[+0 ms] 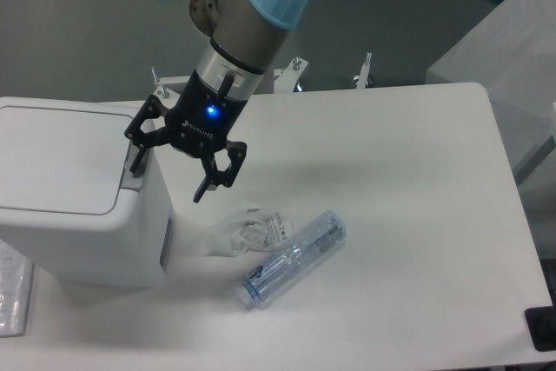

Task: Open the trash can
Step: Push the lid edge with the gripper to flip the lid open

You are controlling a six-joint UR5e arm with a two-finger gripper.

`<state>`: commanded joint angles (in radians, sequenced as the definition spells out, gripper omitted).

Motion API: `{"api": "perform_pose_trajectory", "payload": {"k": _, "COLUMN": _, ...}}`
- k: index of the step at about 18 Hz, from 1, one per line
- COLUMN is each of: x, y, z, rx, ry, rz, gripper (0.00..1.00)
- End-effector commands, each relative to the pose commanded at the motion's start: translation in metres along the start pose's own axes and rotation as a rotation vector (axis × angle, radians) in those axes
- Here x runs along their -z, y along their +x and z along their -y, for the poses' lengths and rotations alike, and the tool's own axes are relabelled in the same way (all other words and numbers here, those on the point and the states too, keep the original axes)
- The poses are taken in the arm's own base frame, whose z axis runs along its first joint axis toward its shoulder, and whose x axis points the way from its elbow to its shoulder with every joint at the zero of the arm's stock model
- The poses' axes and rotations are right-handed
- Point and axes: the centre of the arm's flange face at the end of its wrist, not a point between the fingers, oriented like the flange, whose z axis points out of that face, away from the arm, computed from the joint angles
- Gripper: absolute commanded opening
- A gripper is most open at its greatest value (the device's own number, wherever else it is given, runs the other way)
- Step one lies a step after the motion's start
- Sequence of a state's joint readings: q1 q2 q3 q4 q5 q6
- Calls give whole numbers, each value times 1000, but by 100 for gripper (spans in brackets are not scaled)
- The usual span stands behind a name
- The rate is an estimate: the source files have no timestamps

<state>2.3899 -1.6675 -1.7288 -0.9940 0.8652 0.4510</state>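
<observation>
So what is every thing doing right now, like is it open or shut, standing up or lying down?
trash can: upright, lid shut flat.
grey push tab: being pressed down; one gripper finger is on it.
gripper: open, fingers spread, blue light on.
bottle: lying on its side on the table, clear, looks empty.
crumpled wrapper: scrunched up, lying beside the bottle.

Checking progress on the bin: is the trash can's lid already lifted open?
No, the trash can lid lies flat and closed, level with the rim.
</observation>
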Motion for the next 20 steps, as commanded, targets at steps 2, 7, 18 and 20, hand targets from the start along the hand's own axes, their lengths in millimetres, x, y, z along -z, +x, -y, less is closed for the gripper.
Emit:
{"api": "perform_pose_trajectory", "payload": {"k": 2, "x": 1, "y": 0, "z": 1, "rx": -1, "ry": 1, "rz": 1, "gripper": 100}}
{"api": "perform_pose_trajectory", "payload": {"k": 7, "x": -1, "y": -1, "z": 0, "rx": 1, "ry": -1, "rz": -1, "gripper": 100}}
{"api": "perform_pose_trajectory", "payload": {"k": 18, "x": 26, "y": -28, "z": 26, "rx": -36, "ry": 14, "rz": 131, "gripper": 100}}
{"api": "perform_pose_trajectory", "payload": {"k": 20, "x": 25, "y": -52, "z": 23, "rx": -44, "ry": -20, "rz": 199, "gripper": 100}}
